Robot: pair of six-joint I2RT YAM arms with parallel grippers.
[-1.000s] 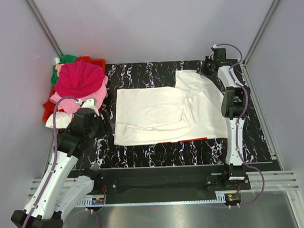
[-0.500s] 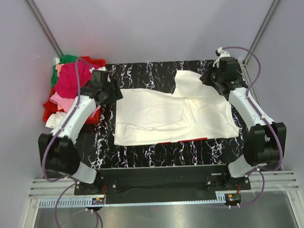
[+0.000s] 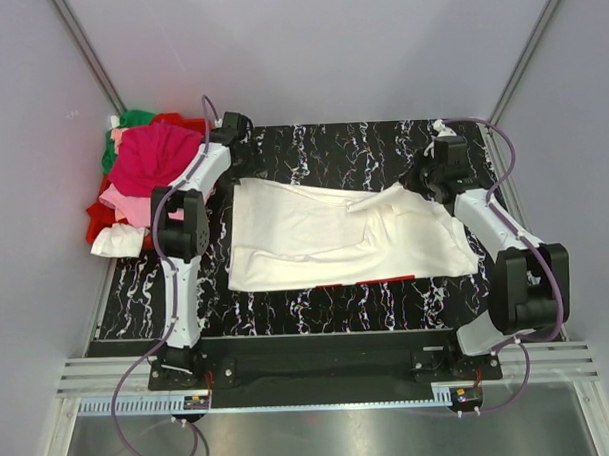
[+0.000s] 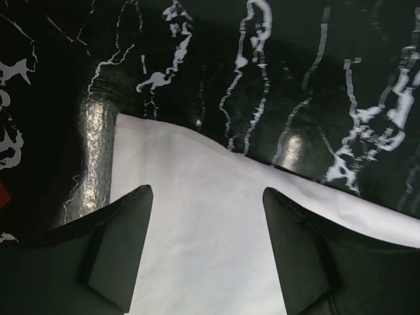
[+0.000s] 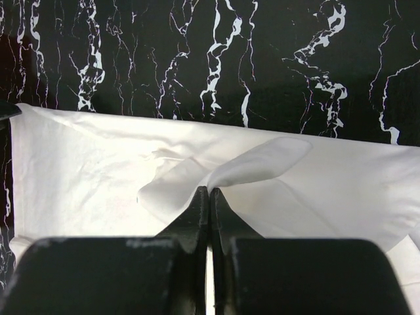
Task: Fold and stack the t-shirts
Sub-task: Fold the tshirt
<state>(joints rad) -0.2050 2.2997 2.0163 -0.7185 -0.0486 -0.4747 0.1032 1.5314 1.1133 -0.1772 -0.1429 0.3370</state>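
From the top external view, a large white cloth t-shirt (image 3: 315, 233) lies spread in the middle of the black white-veined table top (image 3: 312, 148), its long axis running left to right. The left gripper (image 3: 237, 160) hangs at the shirt's far left corner. The right gripper (image 3: 420, 184) sits at the far right part, where a fold of cloth rises toward it. Each arm is nearest its own end, and the rest of the shirt lies toward the near edge from both claws. A heap of magenta, pink and green shirts (image 3: 157, 163) rests on the table's far left corner, close to the white shirt's left edge.

In the left wrist view, the left gripper (image 4: 203, 249) has its fingers (image 4: 121, 243) spread wide, with the white cloth (image 4: 197, 216) below and between them and nothing pinched. The corner lies just ahead and to the left.

In the right wrist view, the right gripper (image 5: 209, 193) is pressed together, apparently pinching a raised fold of the white shirt (image 5: 98, 170).

The left claw likely needs to drop and close on that corner, so both ends can be carried nearward together.
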